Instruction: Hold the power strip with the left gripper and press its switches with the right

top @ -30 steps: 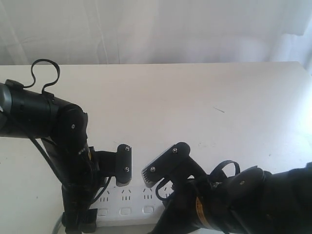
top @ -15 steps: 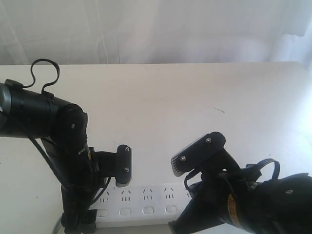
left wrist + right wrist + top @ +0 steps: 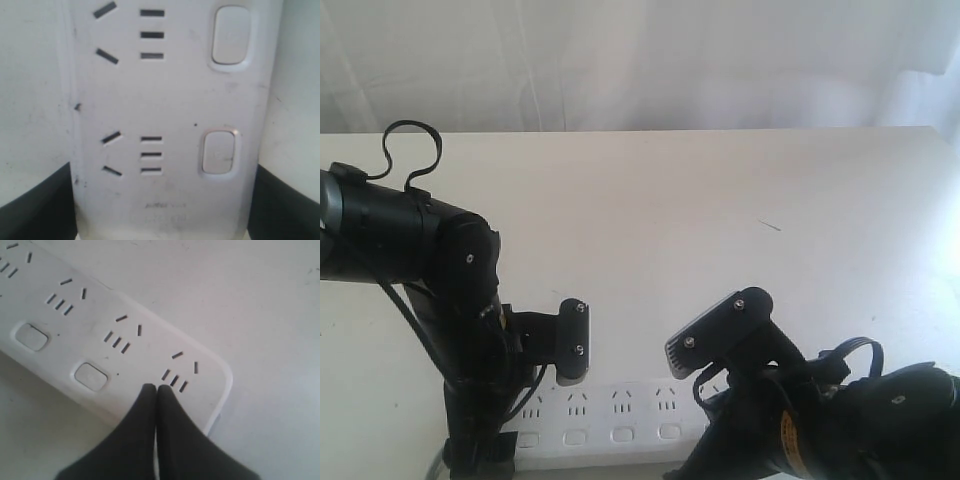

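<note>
The left gripper (image 3: 162, 172) clamps the power strip (image 3: 170, 100), whose faint print (image 3: 165, 206) is unreadable. The right gripper (image 3: 156, 388), fingers pinched together, meets its rounded end.

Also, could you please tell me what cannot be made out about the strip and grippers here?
- Right wrist view: the right gripper, shut, covers the spot below the end socket of the power strip, so that switch and any press are hidden.
- Exterior view: the two arms hide the strip's ends.
- Left wrist view: the frame edge cuts off the left gripper; the strip's print is blurred.
</note>
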